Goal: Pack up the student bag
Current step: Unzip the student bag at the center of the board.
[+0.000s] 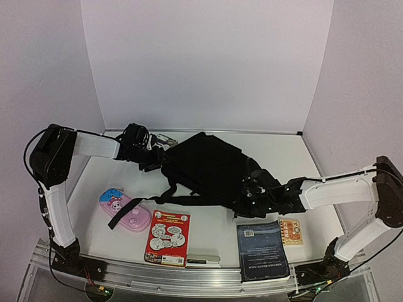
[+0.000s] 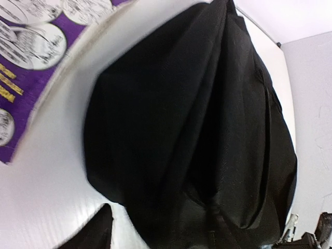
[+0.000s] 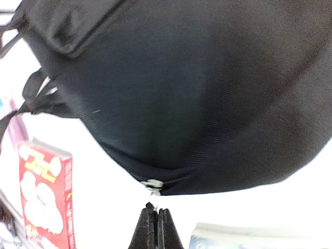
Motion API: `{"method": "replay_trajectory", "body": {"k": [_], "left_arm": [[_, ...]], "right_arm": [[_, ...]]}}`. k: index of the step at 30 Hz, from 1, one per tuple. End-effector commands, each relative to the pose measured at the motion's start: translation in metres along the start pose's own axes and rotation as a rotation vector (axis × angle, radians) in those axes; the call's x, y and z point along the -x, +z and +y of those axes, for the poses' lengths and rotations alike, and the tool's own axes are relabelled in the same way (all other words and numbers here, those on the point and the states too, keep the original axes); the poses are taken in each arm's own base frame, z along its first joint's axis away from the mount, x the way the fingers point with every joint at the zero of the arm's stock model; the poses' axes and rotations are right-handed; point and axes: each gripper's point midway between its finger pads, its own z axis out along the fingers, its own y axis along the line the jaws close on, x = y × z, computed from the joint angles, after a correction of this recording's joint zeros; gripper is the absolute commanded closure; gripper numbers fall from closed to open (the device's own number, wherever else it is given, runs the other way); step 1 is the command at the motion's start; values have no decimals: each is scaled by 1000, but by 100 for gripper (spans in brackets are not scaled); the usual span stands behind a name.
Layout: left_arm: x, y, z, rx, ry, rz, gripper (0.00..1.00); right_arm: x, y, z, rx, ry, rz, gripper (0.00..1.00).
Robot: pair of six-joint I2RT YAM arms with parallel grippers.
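Showing right pincer (image 3: 155,212) clenched on zipper pull (image 3: 154,196) of student bag (image 1: 208,163), lower centre; left pincer (image 1: 156,159) lost against bag's upper-left edge, released or clenched: cannot tell.

Looks down from high at the near edge over the whole desk (image 1: 296,154). Presses close from each wrist onto the student bag (image 1: 208,167), shared by all views.
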Motion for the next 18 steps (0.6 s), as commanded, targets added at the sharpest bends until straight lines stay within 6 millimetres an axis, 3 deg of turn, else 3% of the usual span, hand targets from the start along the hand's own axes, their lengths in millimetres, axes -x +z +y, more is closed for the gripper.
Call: {"method": "replay_trajectory", "body": {"k": [1, 4, 6, 12, 18], "left_arm": [[43, -52, -24, 27, 181, -198, 26], [39, -80, -42, 53, 305, -252, 21], [25, -88, -70, -4, 402, -232, 21], [-59, -64, -160, -208, 760, -81, 20], [-110, -41, -198, -333, 951, -17, 22]], "right_arm": [[19, -30, 40, 143, -66, -16, 100], [22, -38, 53, 194, -80, -13, 100], [21, -43, 66, 255, -97, 2, 100], [33, -56, 85, 324, -106, -32, 100], [34, -55, 80, 305, -66, -42, 100]]}}
